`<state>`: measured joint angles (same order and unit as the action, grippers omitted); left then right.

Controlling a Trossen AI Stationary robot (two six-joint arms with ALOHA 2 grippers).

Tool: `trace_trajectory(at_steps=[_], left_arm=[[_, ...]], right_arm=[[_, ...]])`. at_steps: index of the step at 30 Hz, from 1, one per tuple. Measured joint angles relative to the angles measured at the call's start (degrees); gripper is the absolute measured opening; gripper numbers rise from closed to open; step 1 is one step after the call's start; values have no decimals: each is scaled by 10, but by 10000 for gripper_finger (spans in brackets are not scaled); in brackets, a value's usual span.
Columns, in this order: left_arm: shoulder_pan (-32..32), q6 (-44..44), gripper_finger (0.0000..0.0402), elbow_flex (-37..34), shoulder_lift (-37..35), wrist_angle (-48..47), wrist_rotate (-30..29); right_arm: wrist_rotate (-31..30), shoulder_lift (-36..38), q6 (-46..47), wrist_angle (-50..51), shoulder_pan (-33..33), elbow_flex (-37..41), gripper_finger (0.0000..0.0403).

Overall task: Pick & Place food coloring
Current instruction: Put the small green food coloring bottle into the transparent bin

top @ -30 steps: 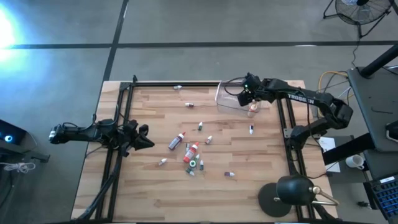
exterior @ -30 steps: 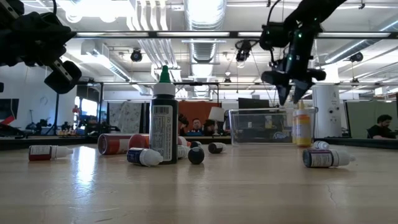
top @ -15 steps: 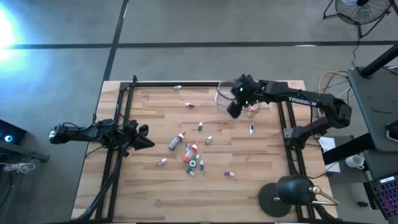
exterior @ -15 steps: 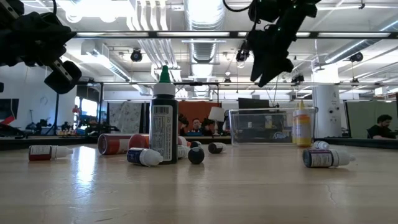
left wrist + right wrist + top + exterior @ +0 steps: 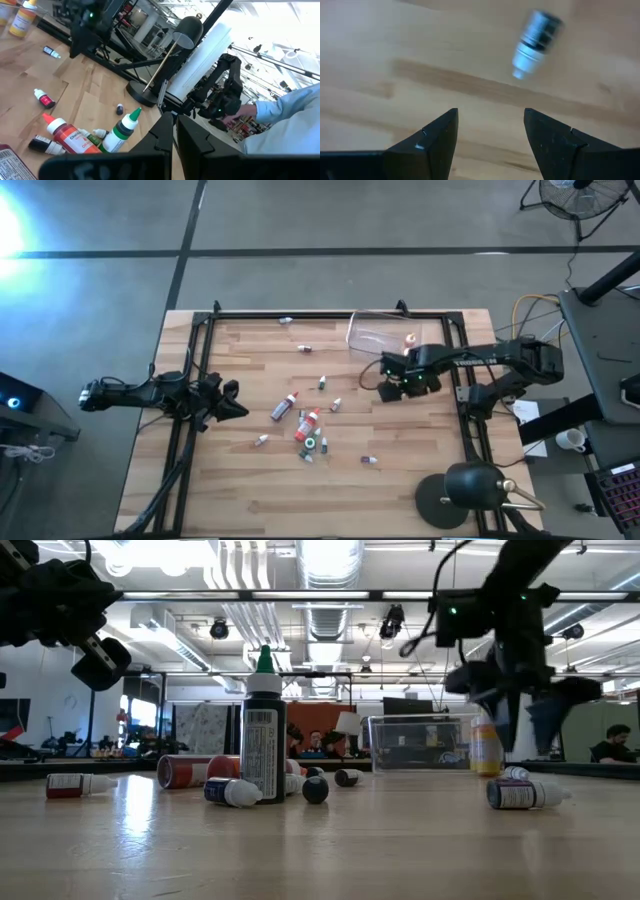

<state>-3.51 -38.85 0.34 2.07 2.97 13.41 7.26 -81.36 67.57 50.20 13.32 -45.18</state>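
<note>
R gripper point(image 5: 490, 131) fingers apart, empty

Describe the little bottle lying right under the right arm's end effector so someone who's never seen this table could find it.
Start at the clear plastic box at the table's far edge, right of centre, and come toward the near edge to the right end effector, which hangs open. The small bottle lies alone on its side on bare wood, dark-bodied with a whitish cap, well apart from the cluster of bottles mid-table.

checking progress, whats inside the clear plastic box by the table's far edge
Two yellowish bottles with orange caps stand upright in the clear rectangular plastic box. No third bottle shows inside.
</note>
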Motion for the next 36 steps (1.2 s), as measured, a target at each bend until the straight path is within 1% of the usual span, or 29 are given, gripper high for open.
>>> trace_trajectory(at_steps=[2,4,9,15,19,25,29,36], left_arm=[[0,0,0,0,0,0,0],[0,0,0,0,0,0,0],[0,0,0,0,0,0,0],[0,0,0,0,0,0,0],[0,0,0,0,0,0,0],[0,0,0,0,0,0,0],[0,0,0,0,0,0,0],[0,0,0,0,0,0,0]], right_arm=[[-15,0,38,-5,-7,14,219],[-44,0,60,-5,-9,22,219],[-97,0,74,-21,-6,25,219],[-104,0,73,-36,-5,37,219],[-107,0,89,-77,-3,67,219],[-147,0,118,-106,-3,80,217],[-149,0,105,-107,-3,79,200],[-140,0,104,-107,-3,85,142]])
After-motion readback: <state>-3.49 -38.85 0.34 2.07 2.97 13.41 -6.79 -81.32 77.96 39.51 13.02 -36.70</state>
